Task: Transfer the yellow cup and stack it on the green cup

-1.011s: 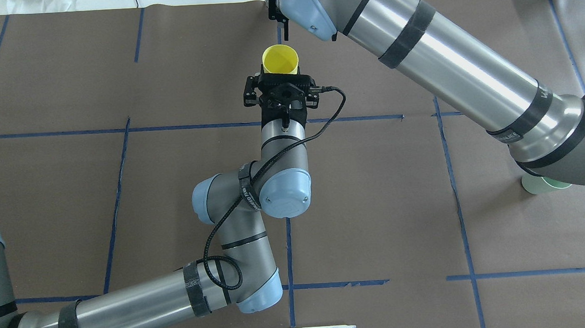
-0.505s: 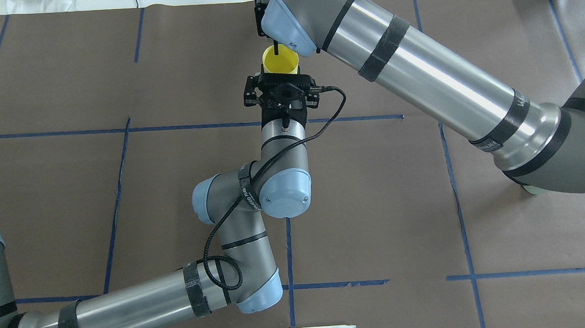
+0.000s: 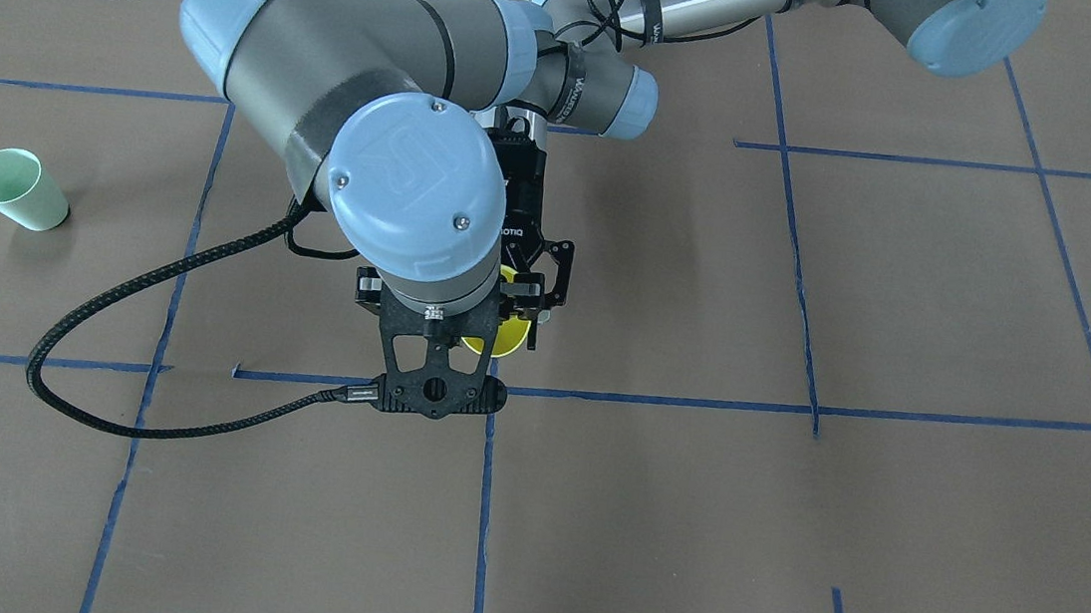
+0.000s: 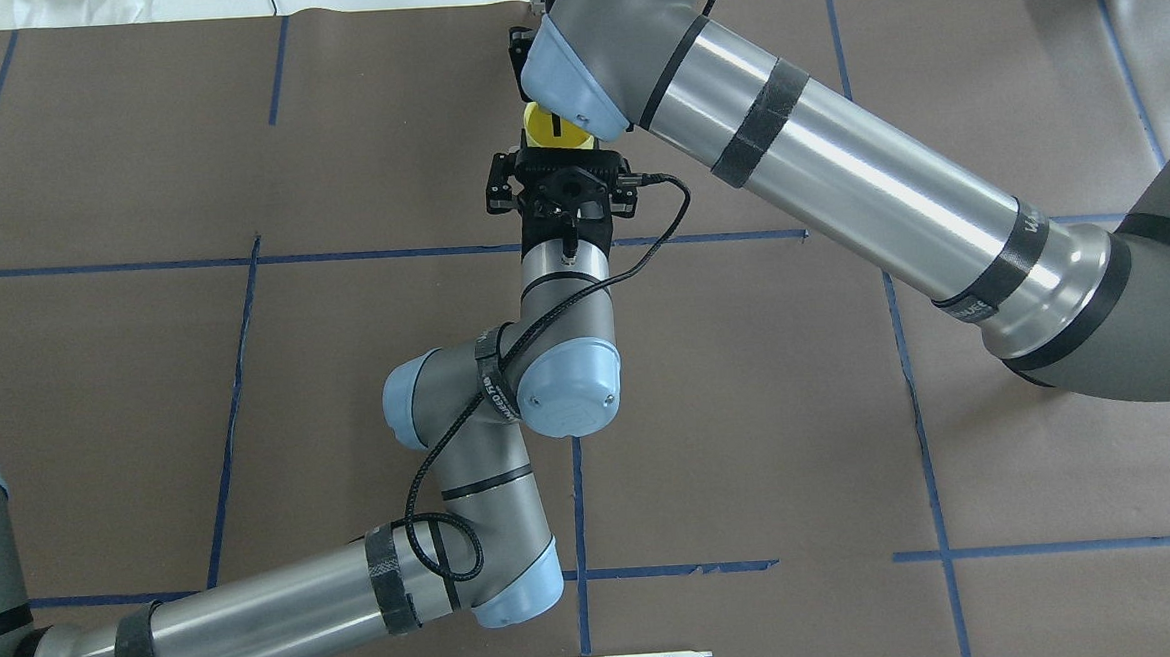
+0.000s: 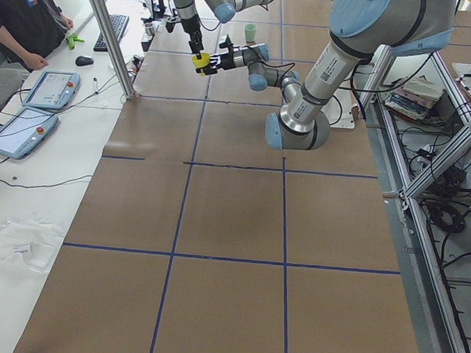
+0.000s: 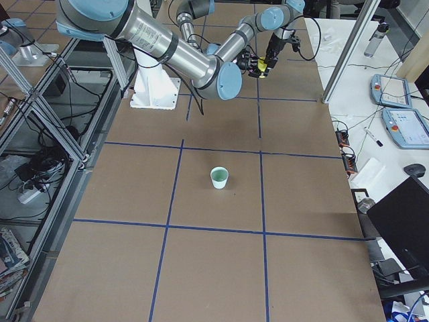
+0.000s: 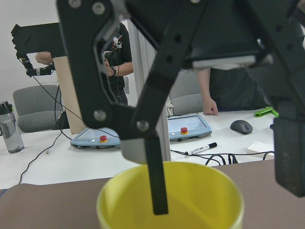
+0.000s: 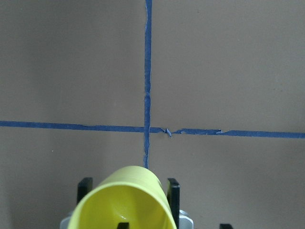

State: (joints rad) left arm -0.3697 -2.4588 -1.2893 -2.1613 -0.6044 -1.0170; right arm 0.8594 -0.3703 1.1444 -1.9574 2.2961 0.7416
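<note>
The yellow cup is held above the table's middle, upright with its mouth facing up. My left gripper is shut on its body; its fingers flank the cup in the right wrist view. My right gripper is open and comes down over the cup's rim. One of its fingers is inside the cup's mouth, the other outside its wall. The green cup stands upright on the robot's right side, far from both grippers; the overhead view hides it under the right arm.
Brown paper with blue tape lines covers the table. The right arm's forearm crosses over the table's right half. Operators, tablets and cables sit beyond the table's far edge.
The right arm has swung in over the yellow cup and its finger has entered the cup's mouth. The left arm and the cup have not moved. The right arm now hides the green cup from overhead.
</note>
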